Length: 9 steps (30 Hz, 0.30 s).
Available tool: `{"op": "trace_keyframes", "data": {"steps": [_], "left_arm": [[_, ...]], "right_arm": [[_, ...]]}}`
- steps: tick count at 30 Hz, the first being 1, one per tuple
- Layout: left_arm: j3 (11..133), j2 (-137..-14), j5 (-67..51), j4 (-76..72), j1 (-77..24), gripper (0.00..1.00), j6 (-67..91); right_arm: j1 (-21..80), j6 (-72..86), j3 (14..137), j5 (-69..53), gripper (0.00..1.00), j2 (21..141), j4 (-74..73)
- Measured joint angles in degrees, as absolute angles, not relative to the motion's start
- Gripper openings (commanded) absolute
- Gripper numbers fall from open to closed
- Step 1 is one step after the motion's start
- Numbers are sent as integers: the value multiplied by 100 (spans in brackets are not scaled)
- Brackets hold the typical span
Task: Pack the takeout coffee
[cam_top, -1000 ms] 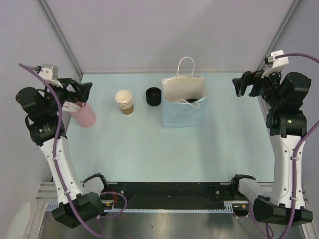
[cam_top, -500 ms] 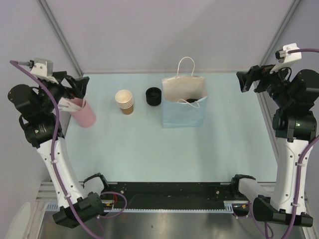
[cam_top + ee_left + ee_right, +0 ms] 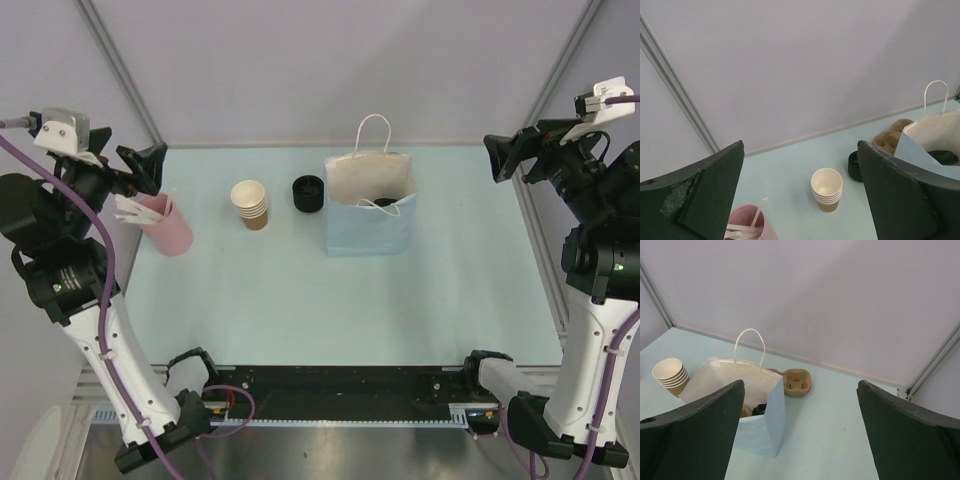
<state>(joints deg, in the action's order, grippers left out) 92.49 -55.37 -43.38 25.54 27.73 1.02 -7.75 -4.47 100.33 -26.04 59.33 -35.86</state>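
Observation:
The takeout coffee, a tan cup under a black lid [image 3: 383, 204], stands inside the blue and white paper bag [image 3: 368, 232] at the back middle. Only its lid and a bit of tan side show in the right wrist view [image 3: 758, 410], and its lid shows in the left wrist view [image 3: 943, 157]. My left gripper [image 3: 150, 166] is open and empty, raised at the far left above the pink cup. My right gripper [image 3: 506, 160] is open and empty, raised at the far right, well apart from the bag.
A stack of nested tan cups [image 3: 250, 203] and a stack of black lids [image 3: 308, 192] stand left of the bag. A pink cup of white stirrers [image 3: 166, 226] stands at the far left. A brown cup carrier [image 3: 798, 381] lies behind the bag.
Both arms have lifted and drawn outward toward the side walls, grippers staying open and empty. The bag and the other things have not moved.

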Motion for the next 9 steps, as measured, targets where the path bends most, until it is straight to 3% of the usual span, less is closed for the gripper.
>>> {"op": "trace_keyframes", "data": {"steps": [9], "left_arm": [[9251, -5502, -4263, 2788, 2773, 100, 43]], "right_arm": [[-773, -449, 10033, -2648, 100, 5942, -3673]]}}
